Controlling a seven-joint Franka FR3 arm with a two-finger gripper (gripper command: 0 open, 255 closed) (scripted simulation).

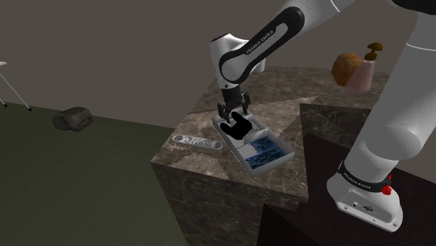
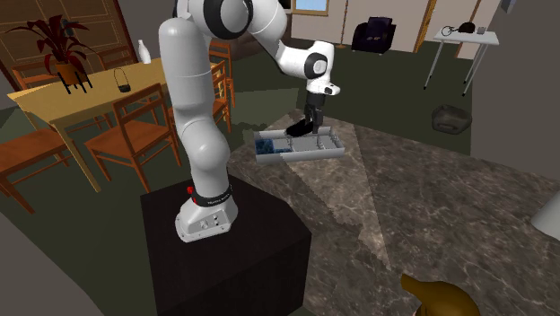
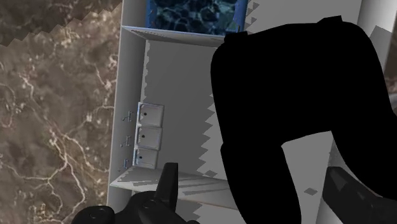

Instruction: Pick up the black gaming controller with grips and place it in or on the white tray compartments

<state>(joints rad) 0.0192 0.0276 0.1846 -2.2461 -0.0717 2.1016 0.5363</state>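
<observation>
Black gripper (image 1: 234, 115) (image 2: 310, 122) pointing straight down, low over the tray, centre of the shoulder view. Fingers (image 3: 168, 184) spread well apart, pinching nothing; in the wrist view a strip of white tray floor between one finger and the controller, contact at the other finger impossible to tell.

Black controller (image 1: 240, 126) (image 2: 299, 130) (image 3: 299, 95) directly under the gripper, lying inside the white tray (image 1: 274, 161) (image 2: 310, 153) (image 3: 130, 95), its two grips toward the fingers. Sits in the compartment next to the one with blue patterned filling (image 1: 260, 150) (image 2: 265, 144) (image 3: 194, 13). Three small pale boxes (image 3: 146, 137) in a row against the tray wall, same compartment as the controller.

Tray resting on a dark marbled counter (image 1: 209, 175) (image 2: 404, 206) (image 3: 57, 114), near its corner. Flat grey bar (image 1: 199, 143) just beside the tray, toward the shoulder view's left.

Upper right of the shoulder view: brown round thing (image 1: 344, 68) and pink pump bottle (image 1: 363, 75), well apart from the tray. Dark bag (image 1: 73, 119) on the floor at left.

Second exterior view, lower left: black stand (image 2: 260, 260) under the white arm (image 2: 193, 108); upper left, wooden table (image 2: 81, 99) with chairs and a potted plant (image 2: 58, 40)
</observation>
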